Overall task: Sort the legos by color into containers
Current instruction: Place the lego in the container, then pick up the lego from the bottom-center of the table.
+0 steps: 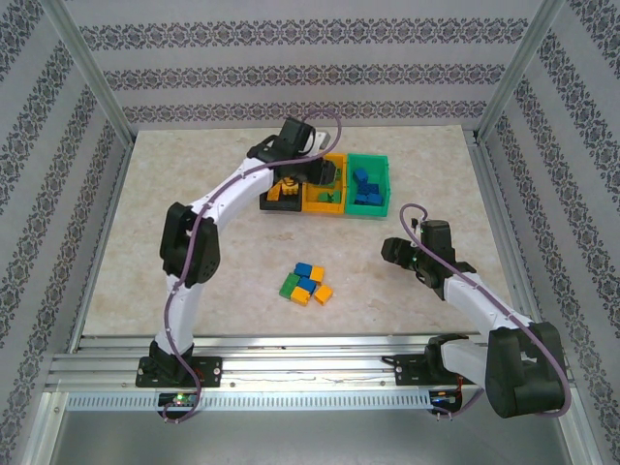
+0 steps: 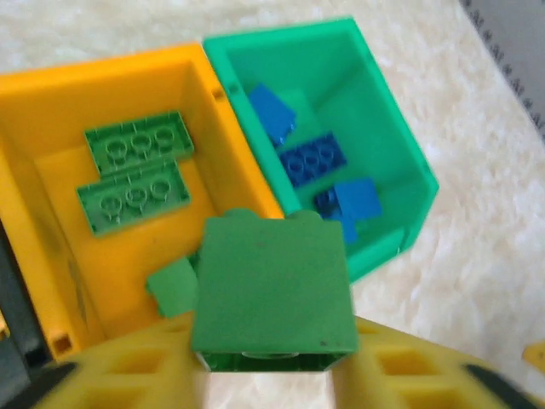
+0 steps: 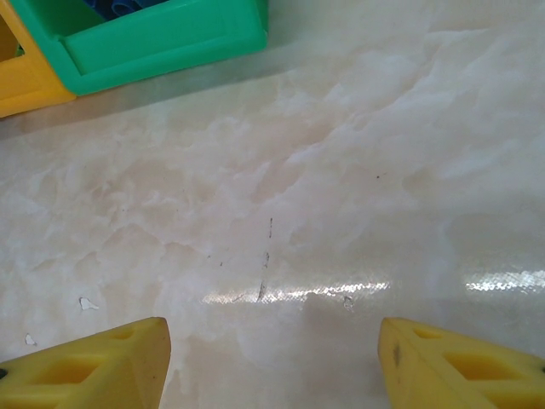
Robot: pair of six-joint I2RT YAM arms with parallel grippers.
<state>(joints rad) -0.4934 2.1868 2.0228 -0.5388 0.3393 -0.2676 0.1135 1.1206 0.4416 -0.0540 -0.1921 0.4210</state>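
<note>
Black bin (image 1: 275, 202), leftmost in your row, holds yellow-orange bricks (image 1: 287, 184); next, the yellow-orange bin (image 2: 102, 77) holds green bricks (image 2: 136, 145), and your left gripper (image 2: 268, 375) hangs over it, clamped on a green brick (image 2: 272, 290). Green bin (image 2: 400, 162), rightmost, holds blue bricks (image 2: 313, 158). Nearer you, a loose cluster of blue, green and yellow-orange legos (image 1: 306, 284) lies on the table (image 1: 214, 298); right of it your right gripper (image 3: 272, 358) sits low over the table, fingers (image 3: 94, 366) spread wide, empty.
</note>
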